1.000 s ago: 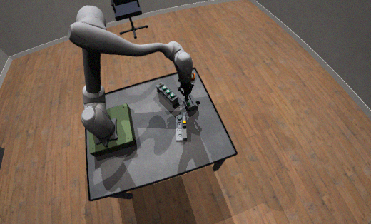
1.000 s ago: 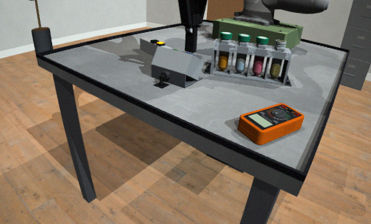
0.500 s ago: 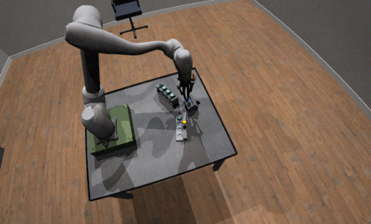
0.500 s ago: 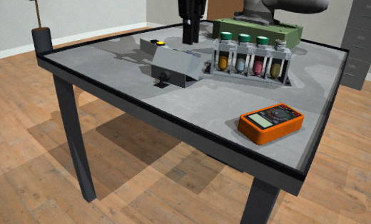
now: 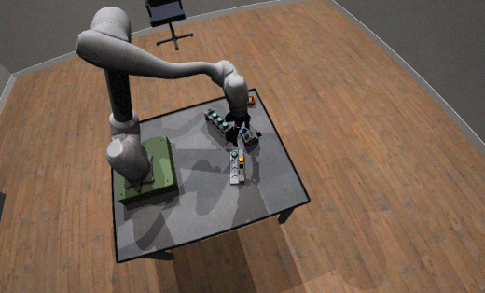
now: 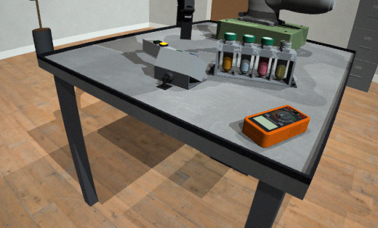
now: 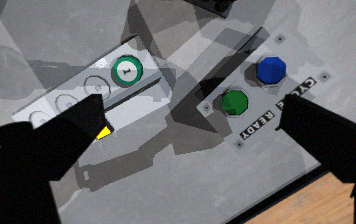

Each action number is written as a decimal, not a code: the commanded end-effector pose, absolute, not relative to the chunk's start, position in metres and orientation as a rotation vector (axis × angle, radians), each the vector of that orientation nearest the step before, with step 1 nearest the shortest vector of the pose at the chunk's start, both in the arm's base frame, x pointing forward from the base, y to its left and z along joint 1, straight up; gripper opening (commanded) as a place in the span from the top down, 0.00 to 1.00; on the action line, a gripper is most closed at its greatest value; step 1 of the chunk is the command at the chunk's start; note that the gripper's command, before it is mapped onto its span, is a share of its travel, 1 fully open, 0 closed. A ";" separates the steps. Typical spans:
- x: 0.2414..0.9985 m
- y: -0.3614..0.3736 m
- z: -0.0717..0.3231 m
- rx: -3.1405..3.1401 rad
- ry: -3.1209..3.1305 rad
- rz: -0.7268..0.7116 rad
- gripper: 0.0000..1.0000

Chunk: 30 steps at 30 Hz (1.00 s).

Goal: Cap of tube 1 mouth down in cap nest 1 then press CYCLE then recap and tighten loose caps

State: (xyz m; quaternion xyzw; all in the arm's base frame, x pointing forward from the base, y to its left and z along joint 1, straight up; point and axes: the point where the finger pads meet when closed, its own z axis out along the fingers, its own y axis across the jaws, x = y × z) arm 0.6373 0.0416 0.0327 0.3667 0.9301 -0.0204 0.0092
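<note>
My gripper (image 7: 192,110) is open and empty, hovering over the table between the cap tray (image 7: 89,93) and the key housing (image 7: 260,97). Its two dark fingers frame the wrist view. The green cap marked 1 (image 7: 126,71) sits flat in the end nest of the tray; the other nests are empty. An amber lamp (image 7: 103,133) is lit on the tray and also shows in the top view (image 5: 242,160). The blue CYCLE key (image 7: 270,69) and the green READY key (image 7: 234,102) lie side by side. In the tube rack (image 6: 254,62), tube 1 (image 6: 286,46) stands uncapped; three tubes carry green caps (image 6: 248,38).
An orange multimeter (image 6: 276,125) lies near a table corner. The green base block (image 5: 149,168) of the arm stands on the far side of the table. The table edge (image 7: 300,200) runs close beside the key housing.
</note>
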 end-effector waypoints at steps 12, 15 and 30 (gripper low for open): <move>0.602 -0.038 0.024 0.367 3.120 -0.005 0.00; 0.592 -0.060 0.021 0.367 3.120 -0.005 0.00; 0.583 -0.079 0.019 0.367 3.120 -0.005 0.00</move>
